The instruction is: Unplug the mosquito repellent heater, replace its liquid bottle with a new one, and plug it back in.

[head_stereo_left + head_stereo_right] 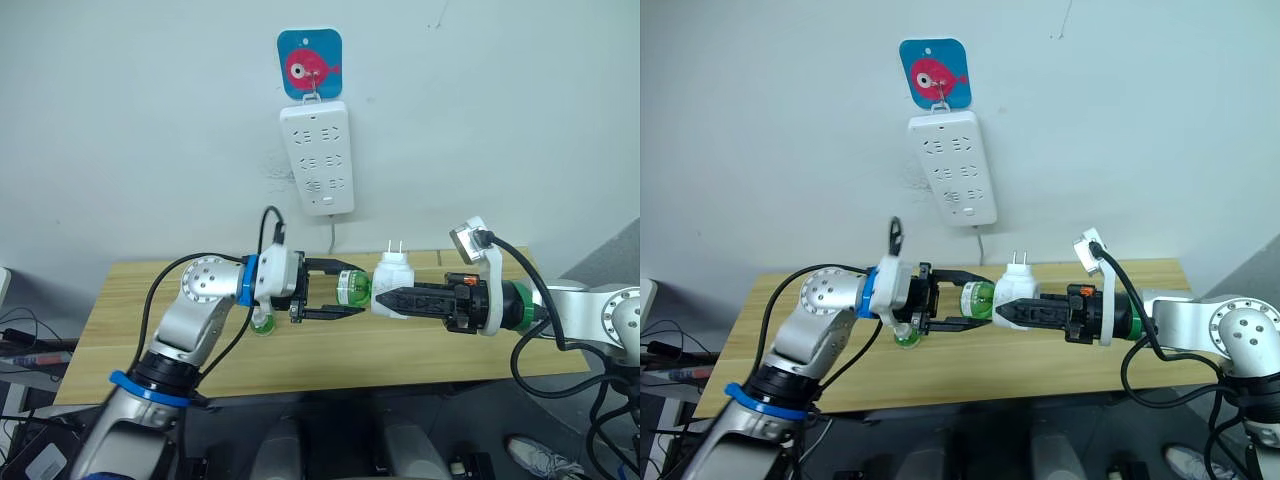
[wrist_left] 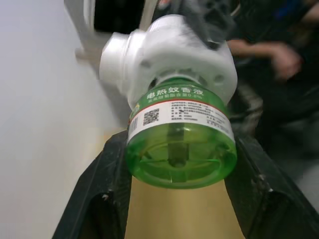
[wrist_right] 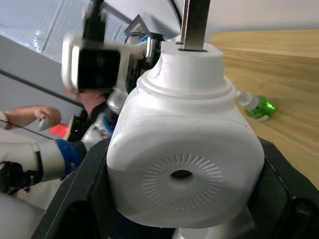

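Observation:
The white mosquito repellent heater hangs above the table's middle with its two prongs pointing up, and my right gripper is shut on its body. Its liquid bottle, bright green with a printed label, sits with its neck in the heater. My left gripper is shut on that bottle, one black finger on each side. The new one, pale green with a white top, stands on the table below my left wrist.
A long white power strip hangs on the wall above the table from a blue fish hook plate, its cord running down behind the wooden table. A person's arm shows beyond the table's front.

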Tool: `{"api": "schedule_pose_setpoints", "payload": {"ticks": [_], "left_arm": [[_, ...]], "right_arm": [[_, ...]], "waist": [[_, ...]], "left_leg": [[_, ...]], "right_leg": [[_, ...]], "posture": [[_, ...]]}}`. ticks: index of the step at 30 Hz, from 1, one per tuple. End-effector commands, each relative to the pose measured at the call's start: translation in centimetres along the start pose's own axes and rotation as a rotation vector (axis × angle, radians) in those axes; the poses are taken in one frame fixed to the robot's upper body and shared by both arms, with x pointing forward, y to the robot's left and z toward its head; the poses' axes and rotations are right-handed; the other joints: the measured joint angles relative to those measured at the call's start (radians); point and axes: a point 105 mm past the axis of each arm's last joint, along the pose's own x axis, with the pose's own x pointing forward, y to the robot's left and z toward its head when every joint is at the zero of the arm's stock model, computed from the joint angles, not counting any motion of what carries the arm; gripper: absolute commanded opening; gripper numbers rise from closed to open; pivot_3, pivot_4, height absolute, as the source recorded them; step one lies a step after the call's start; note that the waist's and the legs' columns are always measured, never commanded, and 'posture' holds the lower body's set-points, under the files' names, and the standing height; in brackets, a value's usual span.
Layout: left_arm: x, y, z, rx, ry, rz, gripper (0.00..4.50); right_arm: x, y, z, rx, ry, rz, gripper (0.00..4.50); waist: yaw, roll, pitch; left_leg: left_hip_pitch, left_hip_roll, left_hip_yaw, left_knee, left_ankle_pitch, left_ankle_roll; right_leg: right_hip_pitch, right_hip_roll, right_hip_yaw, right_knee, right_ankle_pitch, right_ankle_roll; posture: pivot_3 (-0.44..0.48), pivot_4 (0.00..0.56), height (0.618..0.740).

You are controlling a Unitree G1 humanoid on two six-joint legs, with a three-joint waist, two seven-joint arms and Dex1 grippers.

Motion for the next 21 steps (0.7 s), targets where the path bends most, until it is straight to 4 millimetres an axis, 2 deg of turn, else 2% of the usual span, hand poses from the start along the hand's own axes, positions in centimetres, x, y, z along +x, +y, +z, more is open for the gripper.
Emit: {"api": "schedule_pose_setpoints", "payload": {"ticks": [1, 5, 11, 13, 18, 21], "left_arm": [[-0.9, -0.8, 0.0, -0.389, 0.089, -0.091, 2.24], [-0.8, 0.1, 1.1, -0.46, 0.087, -0.096, 2.24], [-0.8, 1.9, 0.1, -0.345, 0.107, 0.001, 2.24], [-1.0, 1.5, -0.5, -0.293, 0.134, -0.017, 2.97], [-1.4, 1.1, -2.0, -0.131, 0.169, -0.005, 4.45], [-1.5, 1.2, -2.4, 0.01, 0.154, 0.028, 4.5]], "right_arm": [[0.0, 1.6, 0.2, -0.039, 0.005, 0.068, 3.05], [0.0, 1.6, 0.1, -0.04, 0.008, 0.068, 3.05], [0.0, 1.6, 0.1, -0.039, 0.003, 0.066, 3.05], [0.0, 1.6, 0.1, -0.038, 0.0, 0.064, 3.05], [-0.1, 1.5, 0.1, -0.039, -0.002, 0.061, 3.05], [-0.1, 1.5, 0.1, -0.04, -0.003, 0.061, 3.05]], "waist": [[-0.002, 0.001, 0.0], [-0.002, 0.001, 0.0], [0.0, 0.001, 0.0], [0.0, 0.001, 0.0], [0.0, 0.001, 0.0], [0.002, 0.001, 0.0]], "left_leg": [[0.0, 0.0, 0.0, 0.0, 0.0, 0.0], [0.0, 0.001, 0.0, 0.0, 0.0, 0.0], [0.0, 0.001, 0.001, 0.0, 0.0, 0.0], [0.0, 0.001, 0.001, 0.0, 0.0, 0.0], [0.0, 0.002, 0.002, -0.001, 0.0, 0.0], [0.0, 0.001, 0.002, -0.001, 0.0, 0.0]], "right_leg": [[0.0, 0.001, 0.0, 0.0, 0.0, 0.0], [0.0, 0.006, 0.001, 0.0, 0.0, 0.0], [0.0, 0.006, 0.002, 0.0, 0.0, 0.0], [0.0, 0.003, 0.002, 0.0, 0.0, 0.0], [-0.001, 0.002, 0.003, -0.001, 0.0, 0.0], [-0.001, 0.001, 0.002, -0.001, 0.0, -0.001]], "posture": [[-0.169, 0.182, 0.74], [-0.173, 0.183, 0.74], [-0.176, 0.184, 0.74], [-0.174, 0.183, 0.74], [-0.175, 0.182, 0.74], [-0.175, 0.182, 0.74]]}}
